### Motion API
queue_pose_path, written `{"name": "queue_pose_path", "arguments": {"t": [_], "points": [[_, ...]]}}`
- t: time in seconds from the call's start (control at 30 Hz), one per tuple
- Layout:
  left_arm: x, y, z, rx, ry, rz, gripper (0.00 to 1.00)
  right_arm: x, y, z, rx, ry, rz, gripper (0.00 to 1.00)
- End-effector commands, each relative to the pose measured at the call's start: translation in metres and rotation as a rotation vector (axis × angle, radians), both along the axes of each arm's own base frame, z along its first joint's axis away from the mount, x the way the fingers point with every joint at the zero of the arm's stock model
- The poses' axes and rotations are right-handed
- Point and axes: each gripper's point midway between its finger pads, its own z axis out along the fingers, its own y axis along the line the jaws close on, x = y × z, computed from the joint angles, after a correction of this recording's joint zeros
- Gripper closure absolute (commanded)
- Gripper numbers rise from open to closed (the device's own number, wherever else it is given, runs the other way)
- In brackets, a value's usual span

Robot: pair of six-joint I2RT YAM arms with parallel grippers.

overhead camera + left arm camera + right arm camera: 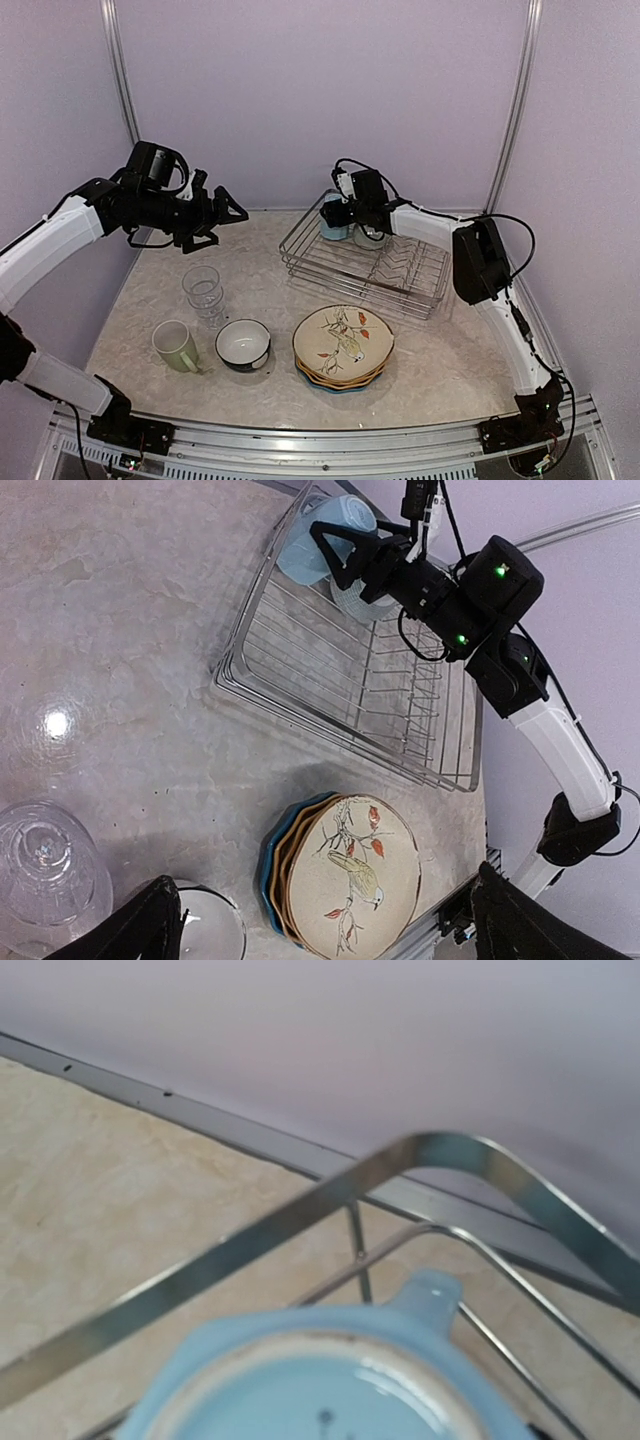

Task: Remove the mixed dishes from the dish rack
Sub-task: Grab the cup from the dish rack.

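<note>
Hanging over light blue mug [296, 556] in dish rack [330, 716]: right pincer [338, 215], grip unclear | clear glass [365, 606] beside | left pincer [228, 222] wide

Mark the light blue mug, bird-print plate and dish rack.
light blue mug [332, 228], top external, lower side wall
bird-print plate [343, 338], top external, centre face
dish rack [360, 287], top external, near wire wall

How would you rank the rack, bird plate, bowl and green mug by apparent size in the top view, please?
1. rack
2. bird plate
3. bowl and green mug: they look about alike, so I would not rank them.
</note>
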Motion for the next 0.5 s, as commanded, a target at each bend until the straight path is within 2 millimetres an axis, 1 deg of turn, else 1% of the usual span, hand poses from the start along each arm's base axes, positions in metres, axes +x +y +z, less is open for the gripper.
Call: {"name": "queue_pose_path", "arguments": {"t": [0.0, 0.03, 0.17, 0.23, 0.33, 0.4, 0.43, 0.47], "points": [[-0.008, -0.001, 0.017, -0.085, 0.012, 0.035, 0.04, -0.012, 0.005, 0.004, 0.032, 0.045, 0.063, 0.47], [-0.011, 0.0, 0.017, -0.091, 0.02, 0.04, 0.04, -0.013, 0.002, 0.013, 0.036, 0.034, 0.058, 0.5], [-0.027, 0.001, 0.025, -0.114, 0.021, 0.05, 0.03, -0.022, -0.007, 0.034, 0.051, 0.016, 0.035, 0.66], [-0.033, -0.002, 0.028, -0.133, 0.028, 0.041, 0.02, -0.027, -0.009, 0.047, 0.078, -0.002, 0.041, 0.7], [-0.035, -0.013, 0.032, -0.167, 0.072, 0.005, 0.01, -0.034, -0.009, 0.066, 0.115, -0.019, 0.062, 0.79], [-0.035, -0.023, 0.04, -0.178, 0.067, -0.022, 0.01, -0.038, -0.009, 0.076, 0.137, -0.024, 0.065, 0.87], [-0.035, -0.028, 0.042, -0.183, 0.063, -0.034, 0.01, -0.041, -0.01, 0.079, 0.147, -0.019, 0.065, 0.9], [-0.034, -0.033, 0.042, -0.189, 0.067, -0.044, 0.01, -0.042, -0.009, 0.087, 0.17, -0.036, 0.067, 0.92]]}}
